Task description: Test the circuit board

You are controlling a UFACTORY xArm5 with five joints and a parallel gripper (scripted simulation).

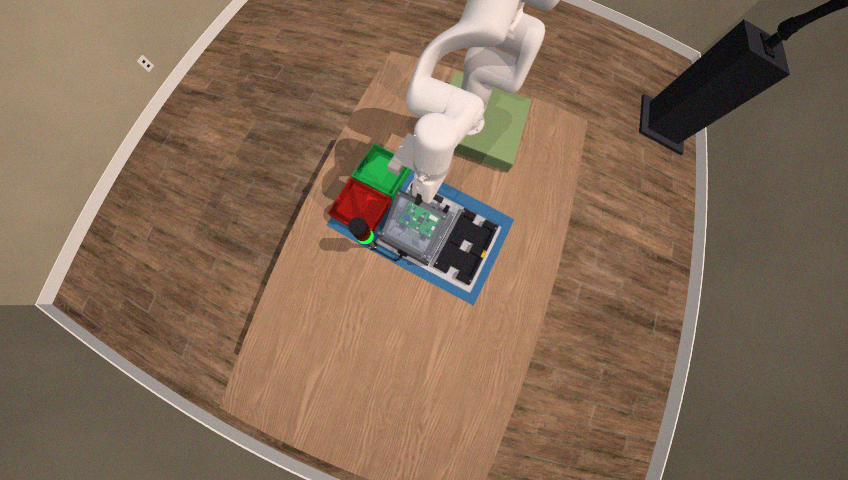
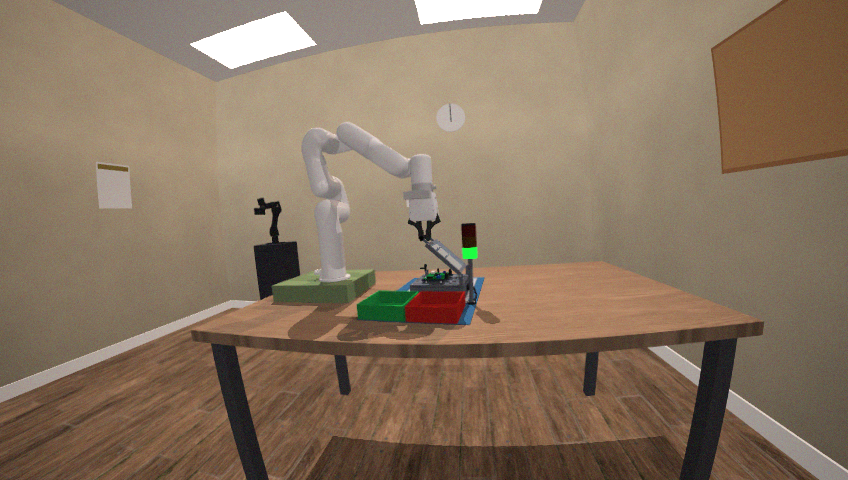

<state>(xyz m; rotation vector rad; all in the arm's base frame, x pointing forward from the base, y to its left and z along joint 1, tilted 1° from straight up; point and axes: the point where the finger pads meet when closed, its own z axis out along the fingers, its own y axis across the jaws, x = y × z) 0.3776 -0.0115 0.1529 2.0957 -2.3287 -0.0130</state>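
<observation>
The green circuit board (image 1: 420, 217) lies flat in the grey tester (image 1: 414, 228), seen through the clear lid; in the side view it shows under the lid (image 2: 436, 275). The lid (image 2: 446, 254) stands tilted, raised at its free edge and hinged near the signal light. My gripper (image 2: 423, 236) is shut on the lid's raised edge, and shows from above (image 1: 420, 199). The signal light (image 2: 468, 252) glows green; from above it stands at the tester's corner (image 1: 360, 230). The green bin (image 1: 379, 170) and the red bin (image 1: 357, 203) stand side by side beside the tester.
The black tray (image 1: 465, 243) sits on the blue mat beside the tester. The robot's green base block (image 1: 496, 126) is behind. A black stand (image 2: 275, 261) with a camera stands off the table.
</observation>
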